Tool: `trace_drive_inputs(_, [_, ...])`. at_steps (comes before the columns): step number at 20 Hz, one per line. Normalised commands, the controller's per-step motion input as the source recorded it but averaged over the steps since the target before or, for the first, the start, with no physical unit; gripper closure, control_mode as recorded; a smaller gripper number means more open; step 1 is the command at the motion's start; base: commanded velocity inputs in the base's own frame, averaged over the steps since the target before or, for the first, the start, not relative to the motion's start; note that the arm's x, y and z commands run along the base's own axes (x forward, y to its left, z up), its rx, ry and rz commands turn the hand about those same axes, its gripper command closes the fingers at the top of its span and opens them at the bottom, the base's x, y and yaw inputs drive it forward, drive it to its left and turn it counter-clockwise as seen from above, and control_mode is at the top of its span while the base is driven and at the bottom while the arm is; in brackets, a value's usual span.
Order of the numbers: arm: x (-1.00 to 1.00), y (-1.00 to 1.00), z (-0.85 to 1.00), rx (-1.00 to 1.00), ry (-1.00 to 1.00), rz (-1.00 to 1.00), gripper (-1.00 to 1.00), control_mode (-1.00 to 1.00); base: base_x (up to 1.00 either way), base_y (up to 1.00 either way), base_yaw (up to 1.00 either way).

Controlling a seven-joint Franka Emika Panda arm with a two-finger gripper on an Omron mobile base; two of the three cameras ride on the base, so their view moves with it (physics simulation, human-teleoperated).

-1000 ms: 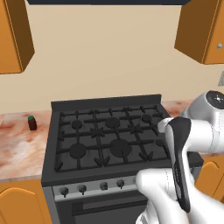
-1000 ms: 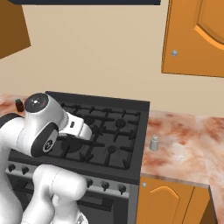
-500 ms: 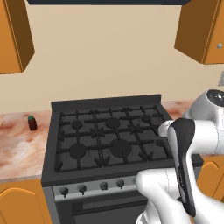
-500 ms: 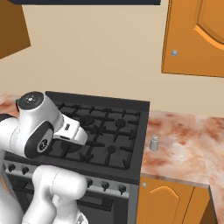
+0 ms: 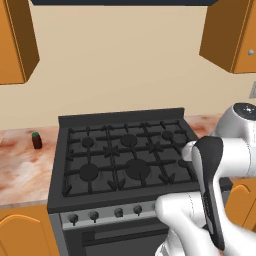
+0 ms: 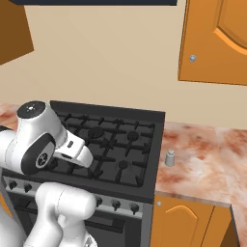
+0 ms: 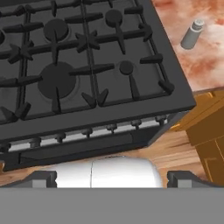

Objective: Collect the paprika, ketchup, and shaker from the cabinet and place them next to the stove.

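Standing apart, the shaker [image 6: 170, 157] and paprika [image 5: 36, 140] are seen flanking the stove [image 5: 125, 160]; gripper [image 7: 111, 177] jaws are held wide apart.

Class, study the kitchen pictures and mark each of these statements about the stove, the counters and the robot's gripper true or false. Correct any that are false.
1. The shaker stands upright on the counter to the right of the stove. True.
2. The paprika jar sits on one of the stove's grates. False: it stands on the counter to the left of the stove, apart from it.
3. The gripper is shut on the shaker. False: it is open and holds nothing; the shaker stands free on the counter.
4. The cabinet door above the right counter has a small round silver knob. True.
5. A pan rests on the front left burner. False: the grates carry nothing.
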Motion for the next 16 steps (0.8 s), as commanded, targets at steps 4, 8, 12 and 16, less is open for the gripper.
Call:
trace_drive_inputs(4, [-0.07, 0.02, -0.07, 0.00, 0.00, -0.01, -1.00, 1.00, 0.00, 0.02, 0.00])
trace_drive_inputs(8, [0.00, 0.00, 0.00, 0.00, 0.00, 0.00, -1.00, 1.00, -0.27, 0.12, -0.07])
trace_drive_inputs(12, [0.00, 0.00, 0.00, 0.00, 0.00, 0.00, -1.00, 1.00, -0.48, 0.11, -0.28])
trace_drive_inputs(16, [0.00, 0.00, 0.00, 0.00, 0.00, 0.00, -1.00, 1.00, -0.59, 0.15, -0.41])
